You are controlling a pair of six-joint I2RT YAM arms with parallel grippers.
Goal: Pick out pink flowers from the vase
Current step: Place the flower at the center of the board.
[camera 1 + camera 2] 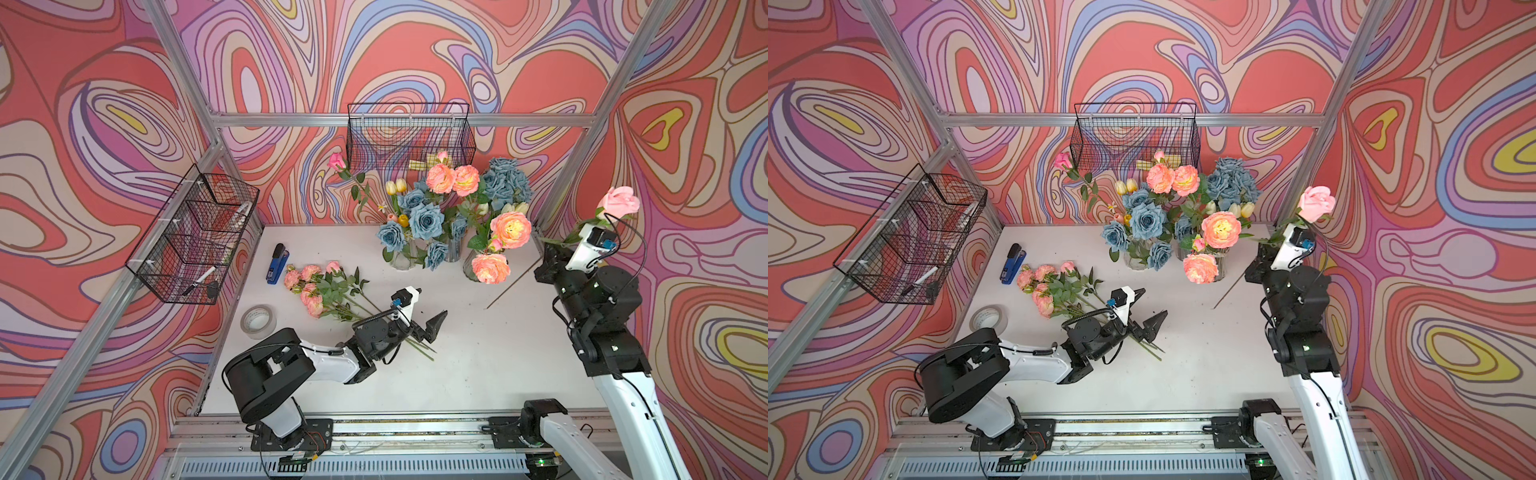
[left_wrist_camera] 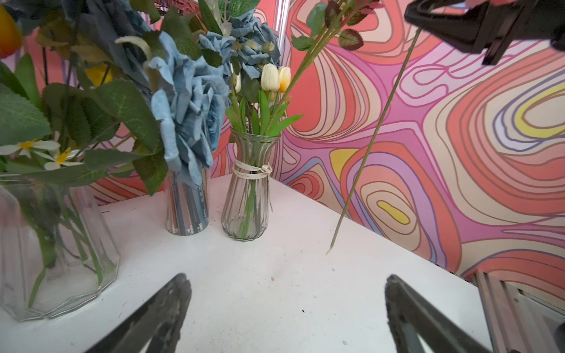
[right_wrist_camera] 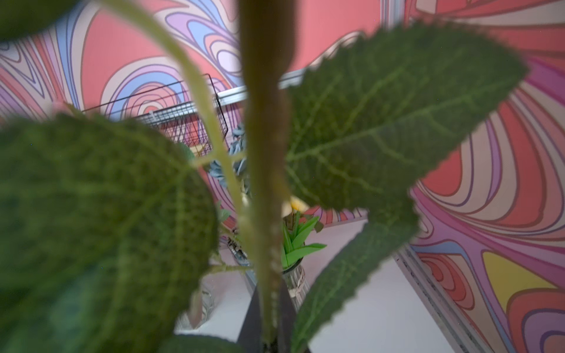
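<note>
**Inspector A:** What do we record for the left arm [image 1: 328, 361]?

**Inspector B:** We find it folded low, elbow sharply bent, forearm reaching forward from its base. The left gripper [image 1: 432, 301] sits low with its jaws spread wide. In the wrist view both fingers [image 2: 165, 305] stand well apart with nothing between them.

**Inspector A:** And the right arm [image 1: 623, 386]?

**Inspector B:** We note it raised, the lower link climbing steeply and the wrist carried high. The right gripper [image 1: 547, 251] points away from its base. Its jaws are clamped on a pink rose stem [image 3: 266, 152], which runs straight out between the fingertips.
</note>
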